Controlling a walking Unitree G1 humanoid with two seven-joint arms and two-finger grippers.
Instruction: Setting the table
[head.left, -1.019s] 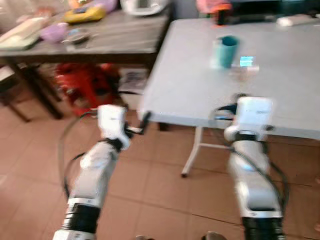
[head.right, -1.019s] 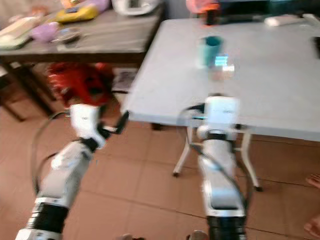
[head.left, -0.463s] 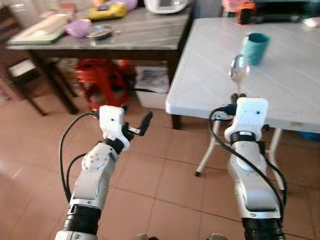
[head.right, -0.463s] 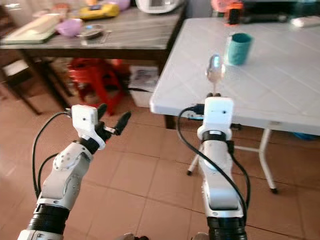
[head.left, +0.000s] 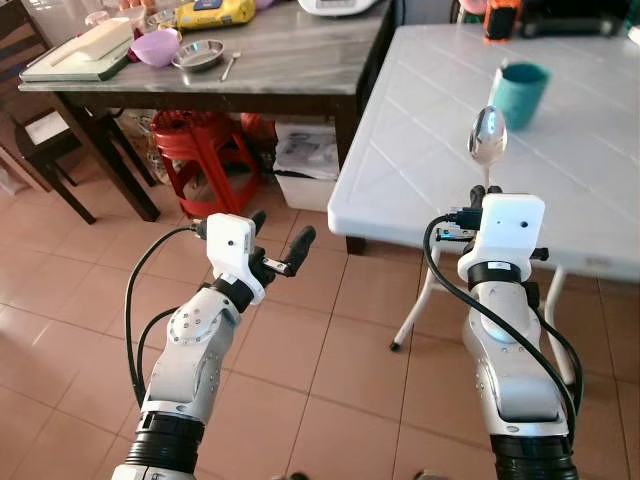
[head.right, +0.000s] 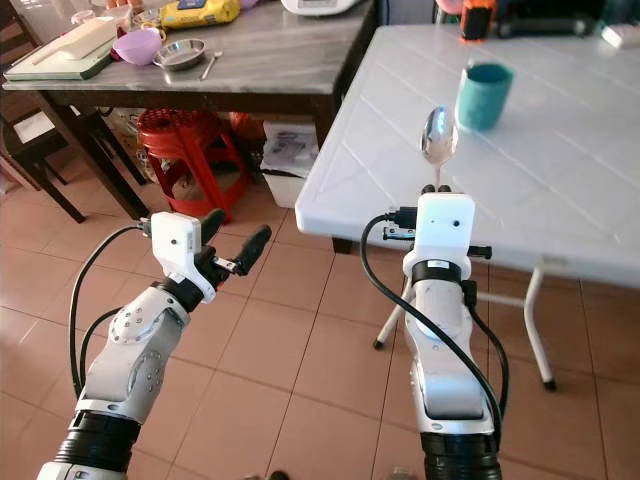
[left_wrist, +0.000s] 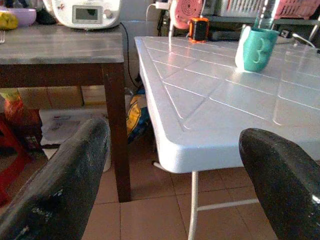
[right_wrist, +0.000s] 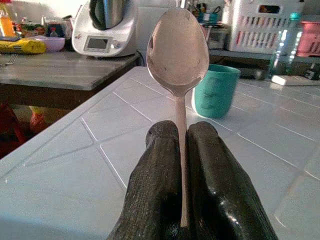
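Note:
A metal spoon (head.left: 488, 136) sticks up from my right gripper (right_wrist: 181, 150), which is shut on its handle; the bowl (right_wrist: 177, 46) hangs over the near part of the white folding table (head.left: 420, 180). Behind the spoon, a teal cup (head.left: 520, 94) stands upright on that table. My left gripper (head.left: 278, 245) is open with nothing in it, held over the tiled floor just left of the table's near corner (left_wrist: 175, 150). Its two black fingers (left_wrist: 65, 185) frame the table edge in the left wrist view.
A dark wooden table (head.left: 270, 70) at the back left carries a purple bowl (head.left: 157, 47), a metal dish (head.left: 198, 53), a tray (head.left: 75, 52) and a white appliance (left_wrist: 82, 13). Red stools (head.left: 200, 150) stand beneath it. A chair (head.left: 40, 130) stands far left.
The camera has shifted and the blur of a second ago is gone. Both arms have moved with the camera, the spoon still held in the right gripper.

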